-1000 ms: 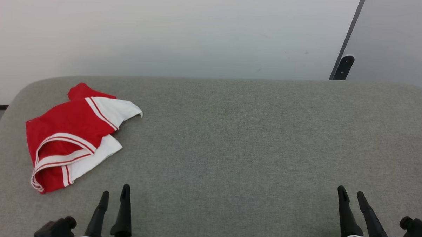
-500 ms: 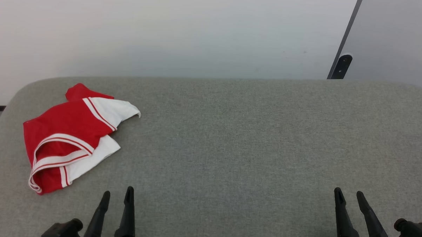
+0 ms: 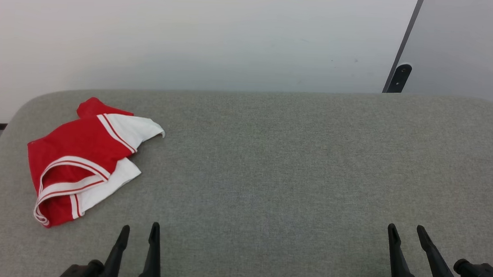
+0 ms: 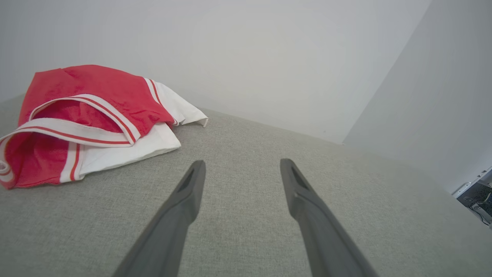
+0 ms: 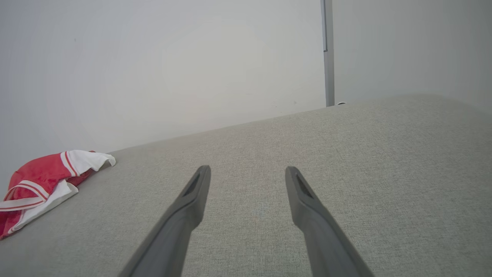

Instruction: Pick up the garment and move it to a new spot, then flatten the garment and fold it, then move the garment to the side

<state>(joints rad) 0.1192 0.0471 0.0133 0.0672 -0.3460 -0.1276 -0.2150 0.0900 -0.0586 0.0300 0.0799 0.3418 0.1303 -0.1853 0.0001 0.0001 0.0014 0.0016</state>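
Finds the garment crumpled, red with white striped trim, at the left end of the worktop. Holds the left hand over the worktop's near edge, fingers apart and empty. Holds the right hand at the worktop's near right, likewise spread, empty.

The crumpled red jersey shirt with white sleeves is folded over itself, its lower layers hidden, and is cut off by the right wrist view's left edge. The left hand and right hand are cut off below the fingers in the head view.
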